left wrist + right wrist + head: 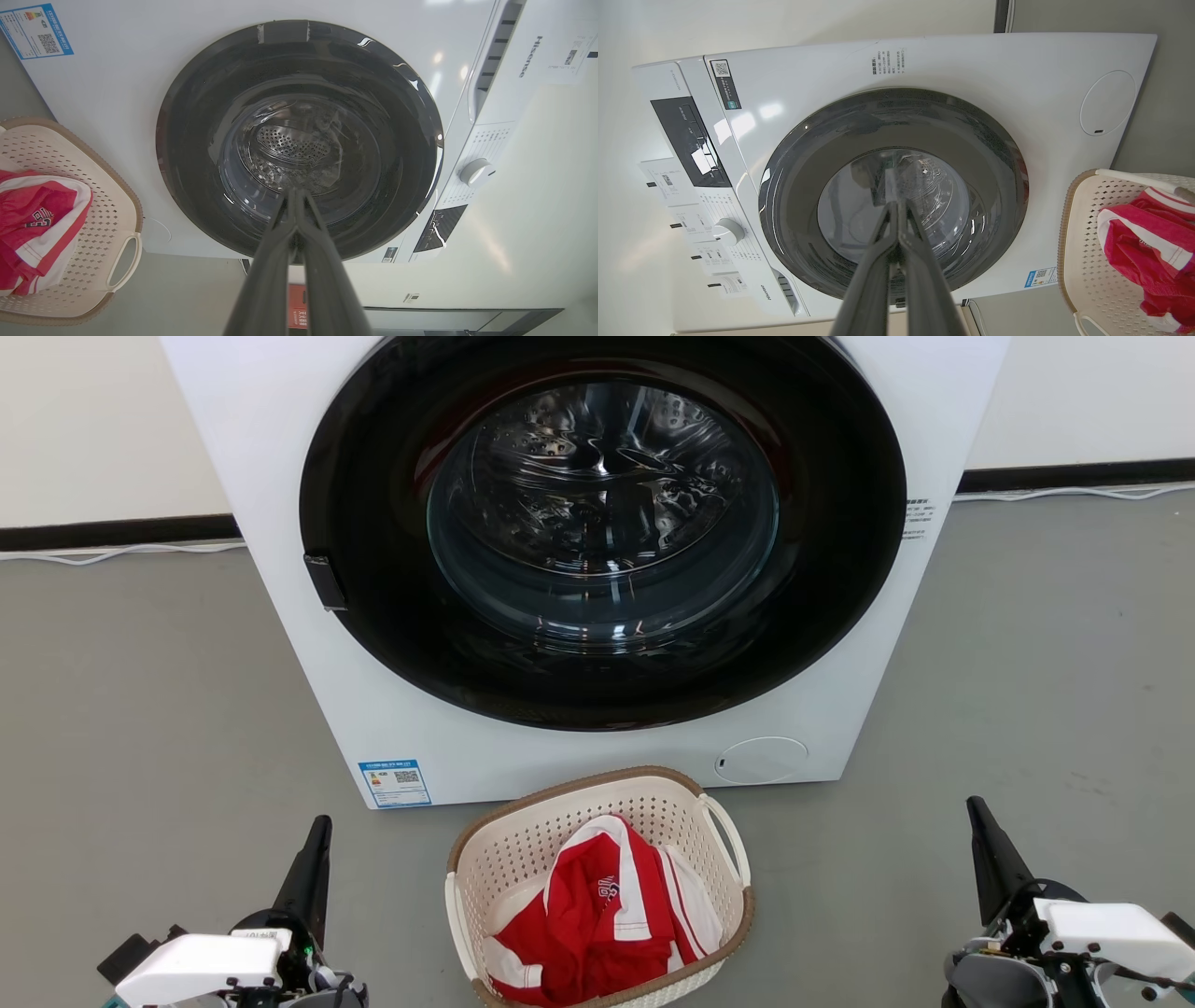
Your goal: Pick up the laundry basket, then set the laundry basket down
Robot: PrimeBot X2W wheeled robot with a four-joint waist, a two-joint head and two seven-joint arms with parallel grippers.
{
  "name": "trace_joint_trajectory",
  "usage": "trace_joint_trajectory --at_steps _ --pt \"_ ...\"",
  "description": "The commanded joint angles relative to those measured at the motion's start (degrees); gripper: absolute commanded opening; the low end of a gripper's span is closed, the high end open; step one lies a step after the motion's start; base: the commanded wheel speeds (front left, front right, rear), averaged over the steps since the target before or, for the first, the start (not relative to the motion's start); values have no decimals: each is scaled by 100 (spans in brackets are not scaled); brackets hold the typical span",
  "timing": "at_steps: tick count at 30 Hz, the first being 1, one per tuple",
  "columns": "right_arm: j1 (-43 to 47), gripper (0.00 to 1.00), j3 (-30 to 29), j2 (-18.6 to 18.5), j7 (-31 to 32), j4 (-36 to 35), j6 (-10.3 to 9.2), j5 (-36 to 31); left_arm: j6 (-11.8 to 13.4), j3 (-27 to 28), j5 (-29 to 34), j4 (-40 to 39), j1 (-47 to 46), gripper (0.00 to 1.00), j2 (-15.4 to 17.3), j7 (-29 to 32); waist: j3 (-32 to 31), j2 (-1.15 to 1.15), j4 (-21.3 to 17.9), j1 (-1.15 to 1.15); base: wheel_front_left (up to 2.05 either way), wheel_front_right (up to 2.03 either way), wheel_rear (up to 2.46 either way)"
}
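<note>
Left gripper (pixel 319 835) and right gripper (pixel 978 817), both clenched empty, flank the basket (pixel 523 845) (red garment (pixel 597 905) inside) resting on the floor (pixel 140 709): pickup and set-down apparently not yet begun.

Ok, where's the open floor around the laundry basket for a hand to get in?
Bare grey floor lies on both sides: between the laundry basket and the left hand, and between it and the right hand. It is tight at the far rim, close to the washing machine front.
</note>
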Motion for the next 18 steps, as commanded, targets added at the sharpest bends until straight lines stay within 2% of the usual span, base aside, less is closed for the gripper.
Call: trace_joint_trajectory --at_steps 1,7,8,9,13,18 --pt "-238 0 106 -60 45 -144 42 -53 -43 163 12 -127 -315 0 59 36 0 0 0 0 0 0 0" --pt "-238 0 106 -60 45 -144 42 -53 -43 163 12 -127 -315 0 59 36 0 0 0 0 0 0 0" --pt "-238 100 106 -60 45 -144 42 -53 -43 163 12 -127 -315 100 59 36 0 0 0 0 0 0 0" --pt "13 100 6 1 -3 20 0 0 1 -2 2 18 10 100 -2 -5 0 0 0 0 0 0 0" --pt "241 100 30 67 -8 267 -3 -1 6 -13 4 294 222 100 -64 -16 0 0 0 0 0 0 0" --pt "252 100 92 62 -92 233 -1 -43 31 -57 78 217 247 100 -59 -100 -18 0 -3 10 0 0 0"
